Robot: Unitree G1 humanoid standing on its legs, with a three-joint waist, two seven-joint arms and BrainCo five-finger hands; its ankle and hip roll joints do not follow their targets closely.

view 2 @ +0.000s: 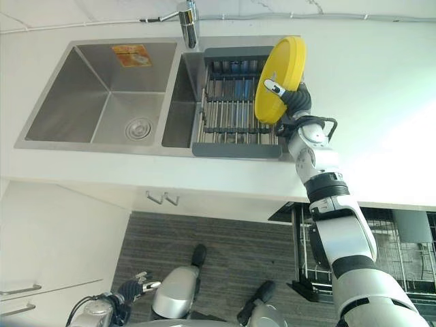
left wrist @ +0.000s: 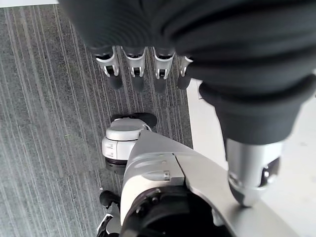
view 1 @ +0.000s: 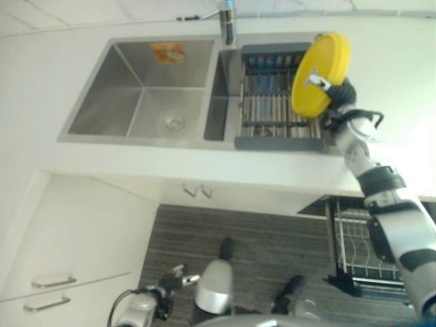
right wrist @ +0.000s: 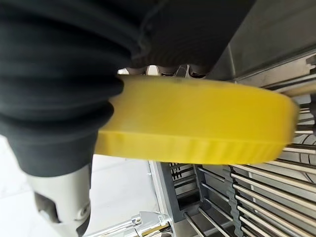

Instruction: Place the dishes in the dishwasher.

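Two hands are in view. Nearest the camera, the left hand hangs low over the grey striped floor; its wrist view shows the fingers straight and relaxed, apart from the thumb and holding nothing. Beside it stands a white cabinet with two metal drawer handles. To the right at floor level, an open dishwasher rack of wire tines is pulled out under the counter; the right forearm crosses in front of it and the frame edge cuts it off, so its contents cannot be made out.

Above runs the white countertop, with two small door handles on the cabinet below it. Set into it is a steel double sink with a drain in the large basin and an orange sticker on the back wall. The narrower basin carries a grey drying rack of metal bars. A tap stands behind the divider.

Farthest, the right hand holds the yellow plate raised on edge over the rack's right end, clear of the bars. The thumb lies across the plate's face in the head views; the fingers behind are hidden there. The right wrist view shows the plate's rim pinched under the hand, with the rack bars beyond.
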